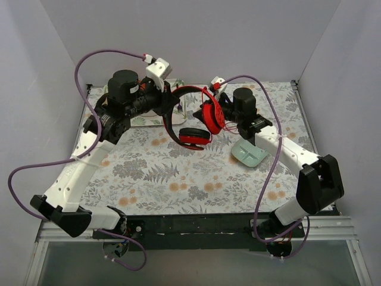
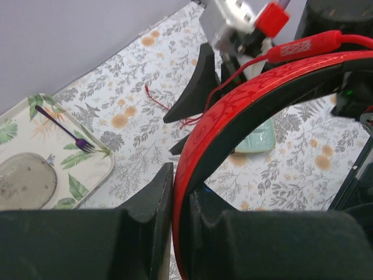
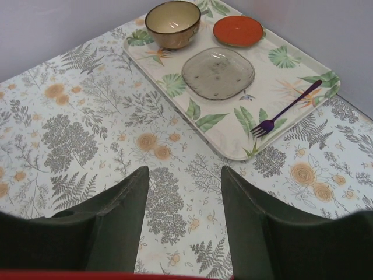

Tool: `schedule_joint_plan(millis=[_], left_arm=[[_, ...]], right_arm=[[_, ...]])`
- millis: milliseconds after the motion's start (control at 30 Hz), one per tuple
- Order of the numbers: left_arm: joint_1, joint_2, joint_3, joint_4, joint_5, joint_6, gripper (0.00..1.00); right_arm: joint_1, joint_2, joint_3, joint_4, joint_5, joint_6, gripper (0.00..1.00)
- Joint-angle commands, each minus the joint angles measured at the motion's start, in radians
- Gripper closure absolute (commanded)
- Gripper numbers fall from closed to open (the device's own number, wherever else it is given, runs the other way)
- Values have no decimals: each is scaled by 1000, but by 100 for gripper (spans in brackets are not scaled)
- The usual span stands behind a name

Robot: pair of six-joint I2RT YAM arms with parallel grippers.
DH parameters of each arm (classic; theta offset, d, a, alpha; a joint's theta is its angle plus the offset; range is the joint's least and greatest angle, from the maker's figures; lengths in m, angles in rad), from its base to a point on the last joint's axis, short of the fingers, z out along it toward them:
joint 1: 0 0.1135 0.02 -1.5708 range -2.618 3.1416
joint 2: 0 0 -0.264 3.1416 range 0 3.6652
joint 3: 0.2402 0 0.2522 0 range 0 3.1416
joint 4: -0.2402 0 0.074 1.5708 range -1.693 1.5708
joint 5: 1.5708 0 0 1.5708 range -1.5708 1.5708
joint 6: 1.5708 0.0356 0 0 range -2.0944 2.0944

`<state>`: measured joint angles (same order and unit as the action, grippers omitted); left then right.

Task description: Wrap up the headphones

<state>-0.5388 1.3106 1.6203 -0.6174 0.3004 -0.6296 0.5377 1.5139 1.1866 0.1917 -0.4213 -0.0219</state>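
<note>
The headphones (image 1: 194, 138) have a red and black headband and red cups. One cup hangs above the table and the other stands up beside my right wrist. My left gripper (image 1: 171, 101) is shut on the headband (image 2: 245, 99), which passes between the jaws in the left wrist view, where the gripper (image 2: 180, 175) is at the bottom. The thin red cable (image 2: 157, 96) hangs loose by my right gripper (image 2: 189, 114). My right gripper (image 3: 183, 172) is open and empty, just past the headphones, whose red edge (image 3: 116, 275) shows at the bottom.
A leaf-print tray (image 3: 274, 81) at the back left holds a tan bowl (image 3: 173, 23), a small red-orange bowl (image 3: 238, 30), a glass plate (image 3: 218, 73) and a purple fork (image 3: 285, 109). A mint green dish (image 1: 250, 154) lies under my right forearm. Walls close the table on three sides.
</note>
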Motion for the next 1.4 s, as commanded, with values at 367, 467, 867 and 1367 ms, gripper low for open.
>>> schedule_joint_plan(millis=[367,467,867,1367], left_arm=[[-6,38,429,10,-127,-165,100],[-4,53,470,11,-159,-171,100],[3,87,414,105,-371,-243,100],[260,246,432,252,-463,-259,100]], right_arm=[[-2,140,-179,471,75,184,28],[-1,183,-183,462,84,223,30],[74,227,-269,394,67,310,84],[356,209,-180,11,167,180,99]])
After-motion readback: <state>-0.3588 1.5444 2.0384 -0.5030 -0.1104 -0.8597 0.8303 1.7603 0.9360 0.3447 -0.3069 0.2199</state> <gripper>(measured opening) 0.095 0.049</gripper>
